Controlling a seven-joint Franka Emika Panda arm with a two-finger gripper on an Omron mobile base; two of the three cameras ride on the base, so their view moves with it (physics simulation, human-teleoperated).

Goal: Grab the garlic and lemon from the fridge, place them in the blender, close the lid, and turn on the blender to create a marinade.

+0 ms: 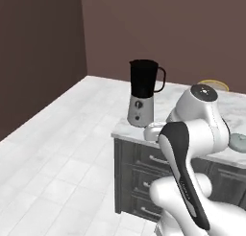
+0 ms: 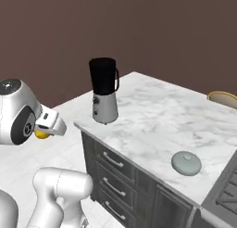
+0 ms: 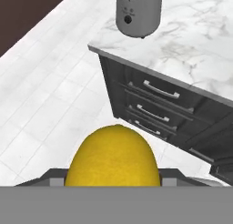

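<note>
The lemon, smooth and bright yellow, sits between my gripper's fingers and fills the low middle of the hand view. It peeks out as a yellow spot under the hand in the right base view. The gripper is shut on it, held off the counter's corner above the floor. The blender stands at that corner, its dark jar uncovered; its silver base shows ahead of the hand. The lid lies on the marble further right. The garlic and the fridge are out of view.
The marble counter tops dark drawers with metal handles. A yellow-rimmed seat stands behind the counter. A stovetop borders the counter on the right. White tiled floor stretches to the left.
</note>
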